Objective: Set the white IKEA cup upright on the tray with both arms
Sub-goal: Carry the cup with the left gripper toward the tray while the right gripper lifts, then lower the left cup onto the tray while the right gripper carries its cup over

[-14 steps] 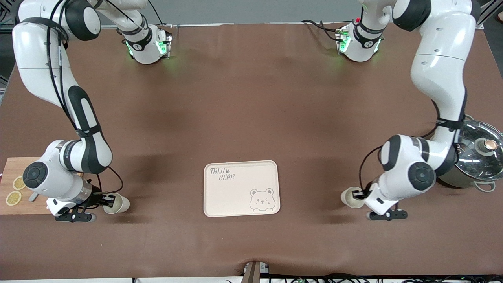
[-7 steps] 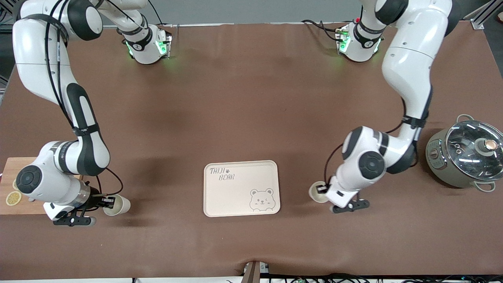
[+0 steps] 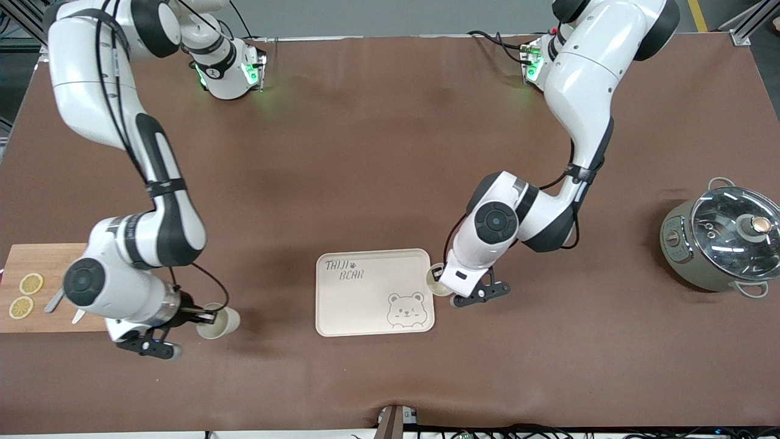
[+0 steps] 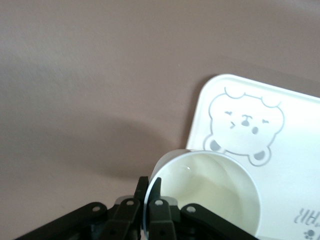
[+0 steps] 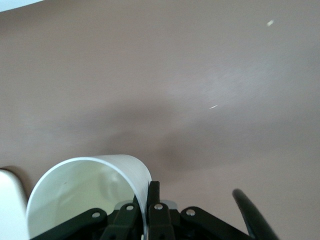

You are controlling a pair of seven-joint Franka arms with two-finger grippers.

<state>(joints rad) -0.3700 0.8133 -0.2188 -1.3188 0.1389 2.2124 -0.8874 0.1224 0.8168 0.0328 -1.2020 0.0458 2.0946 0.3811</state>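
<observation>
The cream tray (image 3: 365, 308) with the bear drawing lies on the brown table near the front camera. My left gripper (image 3: 440, 283) is shut on the rim of a white cup (image 3: 435, 279) and holds it at the tray's edge toward the left arm's end. In the left wrist view the fingers (image 4: 152, 196) pinch the wall of the cup (image 4: 215, 192), with the tray (image 4: 300, 150) just past it. My right gripper (image 3: 203, 317) is shut on the rim of a second white cup (image 3: 217, 323), apart from the tray toward the right arm's end. That cup (image 5: 80, 195) also shows in the right wrist view, in the right gripper (image 5: 146, 206).
A wooden cutting board (image 3: 55, 268) with lemon slices (image 3: 30, 283) lies at the right arm's end. A grey pot with a glass lid (image 3: 725, 241) stands at the left arm's end.
Both arms have carried their cups toward the tray. The left arm has moved a long way, from beside the pot to the tray's edge. The right arm has moved a little.
</observation>
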